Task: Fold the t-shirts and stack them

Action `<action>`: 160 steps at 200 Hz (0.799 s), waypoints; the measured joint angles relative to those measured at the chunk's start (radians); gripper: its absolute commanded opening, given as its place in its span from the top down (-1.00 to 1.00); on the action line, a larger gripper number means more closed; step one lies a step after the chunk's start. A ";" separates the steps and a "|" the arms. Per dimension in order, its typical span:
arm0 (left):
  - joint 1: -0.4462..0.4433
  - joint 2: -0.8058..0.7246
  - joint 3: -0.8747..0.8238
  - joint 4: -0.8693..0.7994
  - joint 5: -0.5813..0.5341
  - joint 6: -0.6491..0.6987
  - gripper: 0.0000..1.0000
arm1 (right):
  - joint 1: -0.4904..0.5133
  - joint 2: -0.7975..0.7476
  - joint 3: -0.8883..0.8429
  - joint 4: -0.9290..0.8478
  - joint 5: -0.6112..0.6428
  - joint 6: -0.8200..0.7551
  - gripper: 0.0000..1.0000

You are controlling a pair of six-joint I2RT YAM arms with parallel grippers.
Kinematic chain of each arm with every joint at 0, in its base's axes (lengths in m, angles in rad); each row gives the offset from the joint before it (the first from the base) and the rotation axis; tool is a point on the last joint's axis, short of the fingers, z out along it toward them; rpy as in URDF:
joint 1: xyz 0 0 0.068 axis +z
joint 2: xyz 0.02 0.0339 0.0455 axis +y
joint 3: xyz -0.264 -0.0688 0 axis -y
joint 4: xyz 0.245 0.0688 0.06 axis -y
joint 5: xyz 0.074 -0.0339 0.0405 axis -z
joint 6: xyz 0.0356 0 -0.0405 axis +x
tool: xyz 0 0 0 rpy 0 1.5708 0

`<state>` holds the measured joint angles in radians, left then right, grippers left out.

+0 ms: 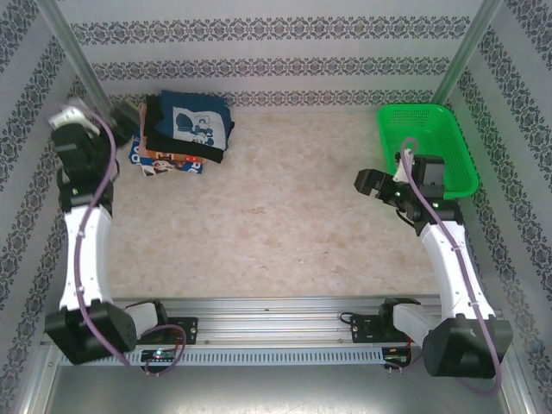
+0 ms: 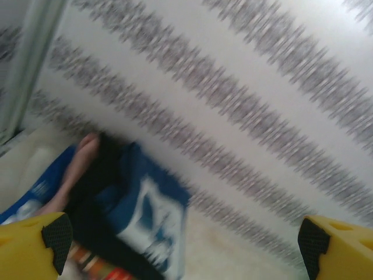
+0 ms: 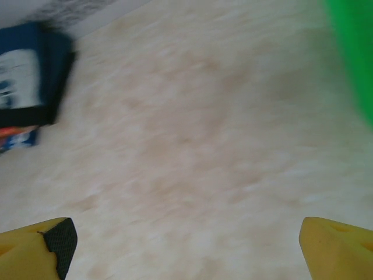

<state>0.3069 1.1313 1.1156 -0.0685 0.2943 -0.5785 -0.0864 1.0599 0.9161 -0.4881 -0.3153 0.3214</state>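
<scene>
Three t-shirts folded, stacked: navy one with light-blue and white cartoon print on top, black one beneath, multicoloured one lowest. Stack just ahead of left gripper; jaws wide apart, empty. Right gripper spread wide, holding nothing; stack well off ahead-left.

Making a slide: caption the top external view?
Folded cloth t-shirts stacked far left, navy cartoon-print one on top; green plastic mesh basket far right; left tool, right tool open.
</scene>
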 measured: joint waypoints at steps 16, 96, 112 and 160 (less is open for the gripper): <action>-0.002 -0.109 -0.255 0.002 -0.061 0.050 -1.00 | -0.029 -0.016 -0.131 0.114 0.120 -0.040 -0.97; -0.092 -0.292 -1.020 0.381 -0.284 0.227 -1.00 | -0.043 0.032 -0.627 0.785 0.347 -0.171 -0.96; -0.106 -0.178 -1.016 0.538 -0.288 0.269 -1.00 | 0.004 0.075 -0.658 0.945 0.348 -0.168 -0.96; -0.187 0.322 -0.918 0.991 -0.241 0.399 -1.00 | 0.098 0.238 -0.634 1.200 0.341 -0.224 -0.97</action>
<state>0.1200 1.4528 0.1978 0.9222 0.0532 -0.1795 0.0113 1.2980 0.2817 0.7116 0.0254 0.0971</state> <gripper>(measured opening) 0.999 0.982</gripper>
